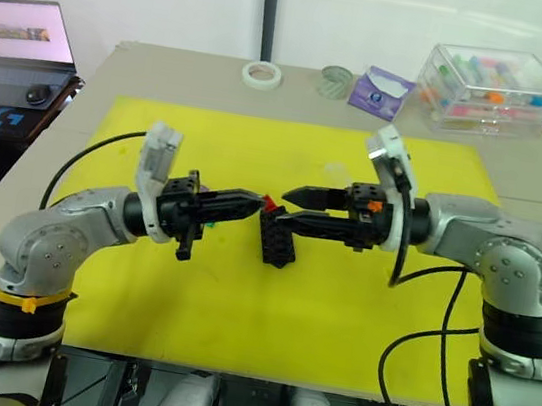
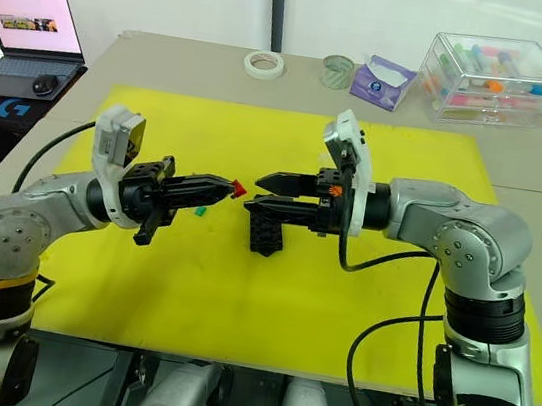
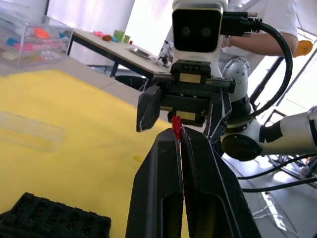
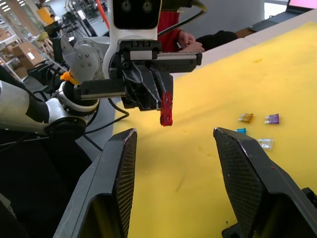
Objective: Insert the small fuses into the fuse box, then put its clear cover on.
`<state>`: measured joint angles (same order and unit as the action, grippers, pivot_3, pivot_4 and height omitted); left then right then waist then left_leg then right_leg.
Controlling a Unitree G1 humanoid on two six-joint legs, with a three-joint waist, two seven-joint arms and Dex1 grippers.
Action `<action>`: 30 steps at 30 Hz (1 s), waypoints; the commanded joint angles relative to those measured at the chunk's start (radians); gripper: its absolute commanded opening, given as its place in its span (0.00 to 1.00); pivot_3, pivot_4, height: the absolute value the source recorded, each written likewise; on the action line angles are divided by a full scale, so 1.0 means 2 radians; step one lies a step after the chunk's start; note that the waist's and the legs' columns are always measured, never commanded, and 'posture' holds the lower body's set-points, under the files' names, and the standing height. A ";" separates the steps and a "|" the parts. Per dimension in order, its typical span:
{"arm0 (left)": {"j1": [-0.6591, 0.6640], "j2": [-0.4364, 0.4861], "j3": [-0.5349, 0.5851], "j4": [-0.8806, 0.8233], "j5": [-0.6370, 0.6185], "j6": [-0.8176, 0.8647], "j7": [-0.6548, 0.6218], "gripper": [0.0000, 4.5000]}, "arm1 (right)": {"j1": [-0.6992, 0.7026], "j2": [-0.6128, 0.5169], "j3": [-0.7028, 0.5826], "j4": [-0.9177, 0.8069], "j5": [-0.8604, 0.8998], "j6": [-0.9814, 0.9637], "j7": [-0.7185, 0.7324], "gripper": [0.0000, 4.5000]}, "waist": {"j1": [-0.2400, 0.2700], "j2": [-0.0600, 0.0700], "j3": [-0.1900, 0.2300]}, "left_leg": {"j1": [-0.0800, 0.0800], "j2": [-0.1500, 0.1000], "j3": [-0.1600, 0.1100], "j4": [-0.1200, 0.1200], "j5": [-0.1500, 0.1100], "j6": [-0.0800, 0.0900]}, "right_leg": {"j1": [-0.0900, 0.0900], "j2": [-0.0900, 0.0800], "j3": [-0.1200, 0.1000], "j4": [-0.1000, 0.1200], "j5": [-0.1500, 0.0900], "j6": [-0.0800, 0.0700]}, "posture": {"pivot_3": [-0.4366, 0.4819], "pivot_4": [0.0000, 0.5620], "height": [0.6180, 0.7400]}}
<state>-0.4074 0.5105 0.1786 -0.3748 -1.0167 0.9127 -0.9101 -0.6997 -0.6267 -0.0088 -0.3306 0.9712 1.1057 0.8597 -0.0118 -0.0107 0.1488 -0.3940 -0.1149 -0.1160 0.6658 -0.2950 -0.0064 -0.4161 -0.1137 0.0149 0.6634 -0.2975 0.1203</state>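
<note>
My left gripper point(image 1: 259, 204) is shut on a red small fuse point(image 2: 239, 190), which sticks out of its tips point(image 3: 176, 126) high above the yellow mat. Facing it tip to tip, my right gripper point(image 1: 288, 209) stands open, empty, just short of the red fuse point(image 4: 166, 110). The black fuse box point(image 1: 276, 239) lies on the mat right below the two grippers. Other small fuses lie loose on the mat: a clear one point(image 2: 201, 210), a yellow one point(image 4: 245, 117), a purple one point(image 4: 272, 118) and a teal one point(image 4: 241, 131). The clear cover point(image 3: 29, 131) lies flat on the mat beyond the fuse box.
A large clear box of coloured tubes point(image 1: 489, 87) stands at the table's far right, with a purple packet point(image 1: 380, 90) and two tape rolls point(image 1: 262, 75) along the far edge. A laptop point(image 1: 22, 37) is off to the left. A person's hand point(image 4: 188, 39) shows behind.
</note>
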 commanded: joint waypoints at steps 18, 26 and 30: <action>0.009 0.025 -0.019 -0.024 0.002 -0.032 -0.019 0.00 | 0.000 -0.001 0.002 -0.032 0.022 0.008 -0.003 0.56 | 0.000 0.000 0.000 | 0.000 0.000 0.000 0.000 0.000 0.000 | 0.000 0.000 0.000 0.000 0.000 0.000 | 0.48 0.27 1.00; 0.013 0.033 -0.031 -0.022 0.012 -0.050 -0.031 0.00 | 0.002 -0.004 0.009 -0.039 0.023 0.014 -0.006 0.56 | 0.000 0.000 0.000 | 0.000 0.000 0.000 0.000 0.000 0.000 | 0.000 0.000 0.000 0.000 0.000 0.000 | 0.48 0.27 1.00; 0.013 0.039 -0.035 -0.023 0.015 -0.054 -0.037 0.00 | 0.001 -0.006 0.010 -0.038 0.020 0.012 -0.006 0.45 | 0.000 0.000 0.000 | 0.000 0.000 0.000 0.000 0.000 0.000 | 0.000 0.000 0.000 0.000 0.000 0.000 | 0.48 0.27 1.00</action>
<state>-0.3834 0.5793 0.1027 -0.3959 -0.9896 0.8300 -0.9701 -0.6879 -0.6318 0.0276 -0.3751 0.9993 1.1417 0.8456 -0.0121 -0.0106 0.1488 -0.3940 -0.1148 -0.1161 0.6653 -0.2950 -0.0064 -0.4162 -0.1136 0.0149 0.6631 -0.2975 0.1203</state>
